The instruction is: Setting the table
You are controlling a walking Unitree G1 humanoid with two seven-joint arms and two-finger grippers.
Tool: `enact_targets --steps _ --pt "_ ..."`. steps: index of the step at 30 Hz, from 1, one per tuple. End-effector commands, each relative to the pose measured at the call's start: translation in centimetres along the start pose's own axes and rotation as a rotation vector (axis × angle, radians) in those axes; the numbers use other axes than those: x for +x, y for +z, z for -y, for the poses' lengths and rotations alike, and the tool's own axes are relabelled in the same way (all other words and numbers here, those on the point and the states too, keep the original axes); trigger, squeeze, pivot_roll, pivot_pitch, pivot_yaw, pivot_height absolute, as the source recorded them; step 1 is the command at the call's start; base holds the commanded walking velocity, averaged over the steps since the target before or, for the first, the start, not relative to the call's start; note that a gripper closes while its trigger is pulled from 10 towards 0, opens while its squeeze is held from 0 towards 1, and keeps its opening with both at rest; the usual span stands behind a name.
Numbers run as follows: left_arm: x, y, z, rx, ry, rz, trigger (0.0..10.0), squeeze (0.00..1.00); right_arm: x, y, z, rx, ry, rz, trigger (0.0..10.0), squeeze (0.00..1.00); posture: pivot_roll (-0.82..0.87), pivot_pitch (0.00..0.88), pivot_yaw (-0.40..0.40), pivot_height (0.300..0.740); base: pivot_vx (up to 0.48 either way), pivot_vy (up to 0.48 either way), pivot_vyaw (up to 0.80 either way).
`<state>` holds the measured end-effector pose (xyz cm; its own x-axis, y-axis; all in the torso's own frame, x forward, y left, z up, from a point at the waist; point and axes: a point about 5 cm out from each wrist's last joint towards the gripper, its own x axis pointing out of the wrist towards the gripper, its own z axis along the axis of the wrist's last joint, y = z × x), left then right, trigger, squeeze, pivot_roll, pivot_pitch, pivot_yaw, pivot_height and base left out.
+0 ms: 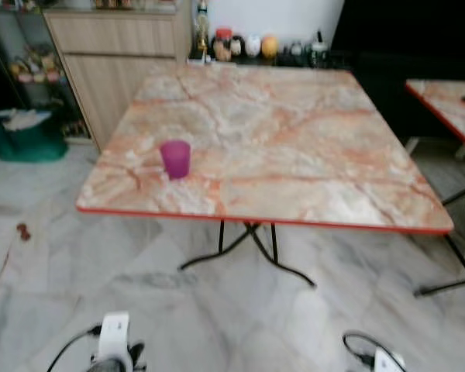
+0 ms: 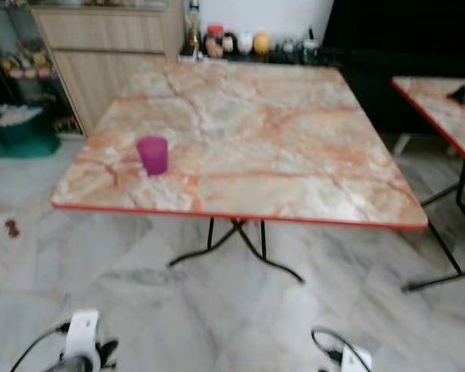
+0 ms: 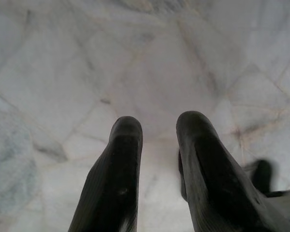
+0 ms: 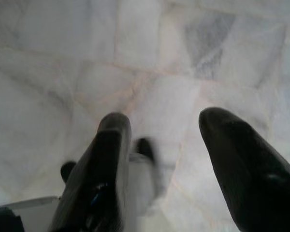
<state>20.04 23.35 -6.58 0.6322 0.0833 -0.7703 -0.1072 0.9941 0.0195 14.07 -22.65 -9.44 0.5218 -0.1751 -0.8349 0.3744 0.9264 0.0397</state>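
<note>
A pink-purple plastic cup (image 1: 175, 159) stands upright near the front left corner of a square table (image 1: 294, 155) with an orange-veined marble top and a red rim. Both arms hang low in front of the table, with only their wrists at the bottom edge of the eye views. My left gripper (image 3: 157, 126) points down at the pale marble floor, its two black fingers apart with nothing between them. My right gripper (image 4: 171, 123) also faces the floor, fingers wide apart and empty.
Black folding legs (image 1: 252, 248) cross under the table. A second matching table (image 1: 449, 108) stands at the right. Jars and bottles (image 1: 252, 46) line the far wall behind the table. A wooden cabinet (image 1: 112, 54) and a green basket (image 1: 23, 136) stand at the back left.
</note>
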Motion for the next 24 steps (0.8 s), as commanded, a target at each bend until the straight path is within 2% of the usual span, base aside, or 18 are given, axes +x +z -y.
enact_targets --steps 1,7,19,24 --pt "0.08 -0.16 0.53 0.002 -0.011 -0.015 10.0 0.00 -0.04 0.24 0.75 0.007 -0.022 0.005 10.0 0.00 0.07 0.000 -0.008 0.740 0.000 0.304 0.00" --pt "0.05 -0.28 0.42 0.004 -0.006 -0.018 10.0 0.00 -0.04 0.23 0.71 0.008 -0.021 0.005 10.0 0.00 0.07 0.000 -0.006 0.740 0.000 0.291 0.00" --pt "0.00 -0.39 0.45 0.011 -0.009 -0.010 10.0 0.00 -0.05 0.14 0.69 0.008 -0.020 0.003 10.0 0.00 0.07 0.000 -0.003 0.740 0.000 0.000 0.00" --pt "-0.18 -0.69 -0.26 0.001 -0.006 -0.016 10.0 0.00 -0.07 0.06 0.72 -0.001 -0.019 0.000 10.0 0.00 0.07 0.000 -0.004 0.740 0.000 0.000 0.00"
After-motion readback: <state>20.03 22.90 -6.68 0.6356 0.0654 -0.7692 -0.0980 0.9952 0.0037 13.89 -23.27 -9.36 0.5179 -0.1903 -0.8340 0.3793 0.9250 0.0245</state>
